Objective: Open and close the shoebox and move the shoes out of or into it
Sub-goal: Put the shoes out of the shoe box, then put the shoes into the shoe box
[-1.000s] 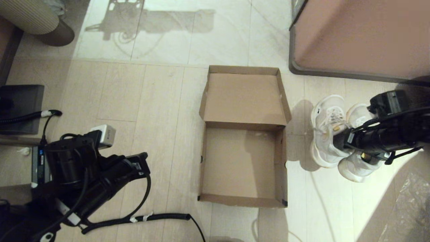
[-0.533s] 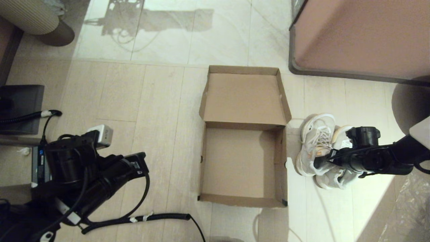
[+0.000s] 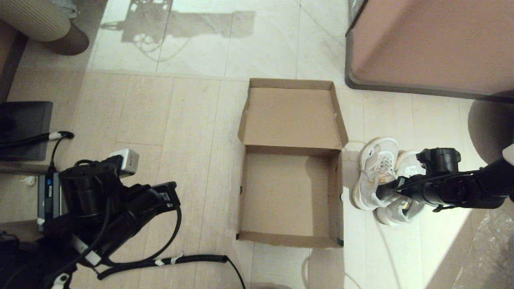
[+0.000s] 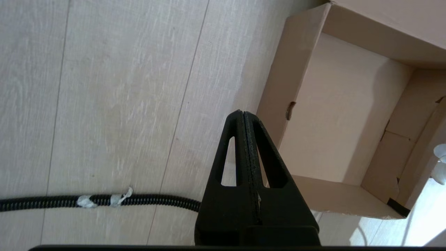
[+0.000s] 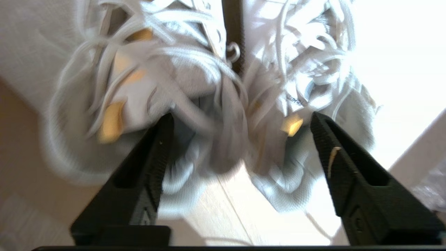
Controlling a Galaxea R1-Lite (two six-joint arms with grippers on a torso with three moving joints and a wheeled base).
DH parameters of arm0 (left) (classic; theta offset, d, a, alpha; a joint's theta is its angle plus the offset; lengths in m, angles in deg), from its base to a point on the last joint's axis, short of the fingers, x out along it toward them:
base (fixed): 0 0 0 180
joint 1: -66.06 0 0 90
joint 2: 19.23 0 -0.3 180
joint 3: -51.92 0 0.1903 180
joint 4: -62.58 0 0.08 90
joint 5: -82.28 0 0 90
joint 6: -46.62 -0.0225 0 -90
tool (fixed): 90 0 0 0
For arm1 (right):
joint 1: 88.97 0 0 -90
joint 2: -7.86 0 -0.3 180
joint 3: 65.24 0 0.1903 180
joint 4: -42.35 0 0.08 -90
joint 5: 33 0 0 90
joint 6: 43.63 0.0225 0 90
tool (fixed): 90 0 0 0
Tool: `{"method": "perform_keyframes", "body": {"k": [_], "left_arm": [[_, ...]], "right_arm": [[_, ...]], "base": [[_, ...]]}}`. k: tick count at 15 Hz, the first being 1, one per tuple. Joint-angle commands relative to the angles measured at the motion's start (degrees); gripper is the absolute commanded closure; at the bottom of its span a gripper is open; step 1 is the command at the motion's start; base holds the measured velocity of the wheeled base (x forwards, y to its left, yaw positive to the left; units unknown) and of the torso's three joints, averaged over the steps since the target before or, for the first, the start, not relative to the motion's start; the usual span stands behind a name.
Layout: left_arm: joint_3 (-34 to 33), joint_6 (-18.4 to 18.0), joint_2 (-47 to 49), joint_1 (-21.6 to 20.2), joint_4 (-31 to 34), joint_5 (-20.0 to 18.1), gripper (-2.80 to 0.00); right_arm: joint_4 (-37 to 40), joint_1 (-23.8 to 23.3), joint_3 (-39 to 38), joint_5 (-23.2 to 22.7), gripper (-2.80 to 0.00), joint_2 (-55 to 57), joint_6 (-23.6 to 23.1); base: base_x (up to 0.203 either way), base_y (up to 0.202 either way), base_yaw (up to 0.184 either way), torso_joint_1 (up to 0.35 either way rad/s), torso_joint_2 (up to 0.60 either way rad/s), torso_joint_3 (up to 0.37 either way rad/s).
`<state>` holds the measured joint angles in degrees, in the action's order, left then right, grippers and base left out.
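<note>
The floor point(image 3: 180, 120) of pale wood-look planks carries everything. On it, to the left of the right claw, lies the shoebox point(image 3: 291, 237), open, its plain brown lid folded flat away from the robot; its long axis runs from the robot outward, and nothing lies inside. No label or writing can be read on the cardboard that shows.

The shoes point(image 3: 375, 176) stand side by side on the floor just beside the box's right wall, directly under and ahead of the right claw point(image 5: 240, 129), toes pointing away from the robot and long axes parallel to the box. A small dark mark sits on the left shoe's side; any lettering on the tongues is too blurred to read.

The right claw hangs spread wide over the shoes' collars, one finger over each shoe. The left claw point(image 4: 244, 115) is pressed shut on nothing, above the floor to the left of the box.

A black coiled cable point(image 4: 101, 200) lies near the left claw.
</note>
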<state>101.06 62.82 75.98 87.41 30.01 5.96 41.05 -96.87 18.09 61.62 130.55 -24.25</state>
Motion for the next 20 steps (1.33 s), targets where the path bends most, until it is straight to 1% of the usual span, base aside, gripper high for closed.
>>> {"method": "perform_keyframes", "body": {"k": [1, 3, 7, 10, 12, 13, 14, 15, 17, 19, 20], "left_arm": [[0.9, 0.1, 0.8, 0.0, -0.3, 0.0, 0.00], [1.1, 0.1, 0.9, 0.0, -0.3, 0.1, 0.00], [0.3, 0.1, 0.2, 0.0, -0.3, 0.2, 0.00], [0.3, 0.2, 0.9, 0.0, -0.3, 0.0, 0.00], [0.8, 0.2, 2.0, 0.2, -0.5, -0.1, 0.00], [1.0, 0.2, 2.1, 0.2, -0.5, -0.1, 0.00], [1.0, 0.2, 2.1, 0.2, -0.5, -0.1, 0.00], [0.5, 0.2, 1.9, 0.2, -0.5, -0.1, 0.00], [-1.0, 0.4, 2.0, 0.2, -0.7, 0.0, 0.00], [-1.0, 0.5, 2.3, 0.5, -0.7, -0.1, 0.00], [-0.8, 0.5, 2.3, 0.5, -0.7, -0.1, 0.00]], "right_arm": [[-0.4, 0.2, -2.1, 0.9, -2.80, -1.4, 0.4], [-0.7, 0.1, -2.4, 2.8, -2.80, 0.4, 0.5], [-4.3, 0.2, -2.3, 3.0, -2.80, 0.3, 0.5], [-1.1, 0.9, -3.3, 1.3, -2.80, -9.6, 0.9], [3.2, 4.8, -4.7, -0.3, -2.80, -16.6, 2.0], [4.5, 7.2, -6.2, -0.4, -2.80, -18.5, 2.5], [5.0, 7.9, -8.1, 0.6, -2.80, -19.7, 2.7], [5.0, 8.0, -9.7, 2.2, -2.80, -20.9, 2.8], [5.0, 7.9, -13.4, 3.9, -2.80, -24.2, 2.9], [4.8, 7.1, -17.7, 4.1, -2.80, -24.8, 3.0], [4.0, 6.5, -18.6, 4.0, -2.80, -23.5, 3.2]], "base": [[0.000, 0.000, 0.000, 0.000, 0.00, 0.000], [0.000, 0.000, 0.000, 0.000, 0.00, 0.000], [0.000, 0.000, 0.000, 0.000, 0.00, 0.000], [0.000, 0.000, 0.000, 0.000, 0.00, 0.000], [0.000, 0.000, 0.000, 0.000, 0.00, 0.000], [0.000, 0.000, 0.000, 0.000, 0.00, 0.000], [0.000, 0.000, 0.000, 0.000, 0.00, 0.000], [0.000, 0.000, 0.000, 0.000, 0.00, 0.000], [0.000, 0.000, 0.000, 0.000, 0.00, 0.000], [0.000, 0.000, 0.000, 0.000, 0.00, 0.000], [0.000, 0.000, 0.000, 0.000, 0.00, 0.000]]}}
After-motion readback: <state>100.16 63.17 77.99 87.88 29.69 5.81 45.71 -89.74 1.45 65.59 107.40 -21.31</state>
